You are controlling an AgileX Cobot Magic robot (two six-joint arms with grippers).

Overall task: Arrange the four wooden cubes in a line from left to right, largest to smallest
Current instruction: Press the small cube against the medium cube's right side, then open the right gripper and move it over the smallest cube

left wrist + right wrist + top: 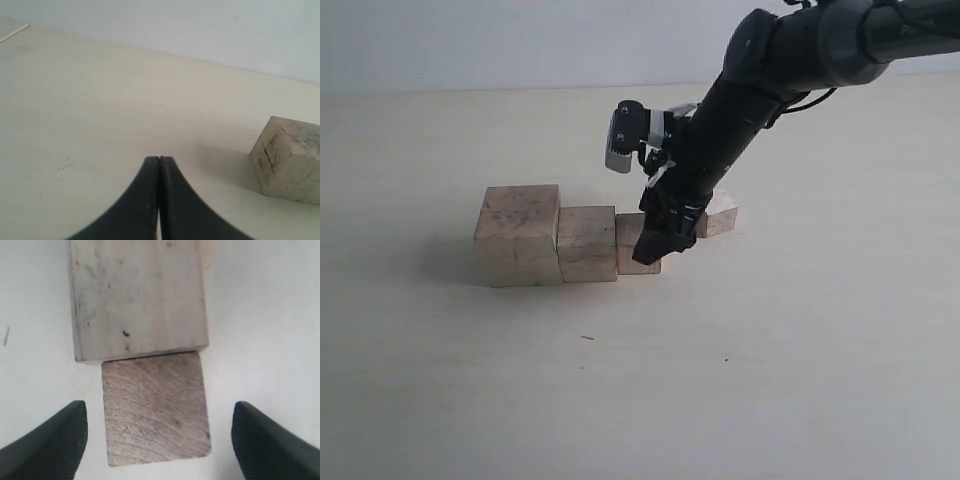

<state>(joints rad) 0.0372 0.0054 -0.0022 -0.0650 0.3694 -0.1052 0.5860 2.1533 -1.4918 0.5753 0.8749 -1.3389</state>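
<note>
Three wooden cubes stand touching in a row in the exterior view: the largest cube (518, 235) on the left, the second cube (587, 243) beside it, then the third cube (632, 244). The smallest cube (720, 214) sits apart, farther back on the right, partly behind the right arm. My right gripper (655, 250) hangs open right over the third cube (156, 410), one finger on either side and neither touching; the second cube (137, 297) lies just beyond. My left gripper (159, 159) is shut on nothing over bare table, with one cube (290, 160) off to its side.
The pale table (770, 360) carries only the cubes. A white camera block (620, 140) rides on the right arm's wrist above the row. A pale wall (520, 40) rises behind the table's far edge.
</note>
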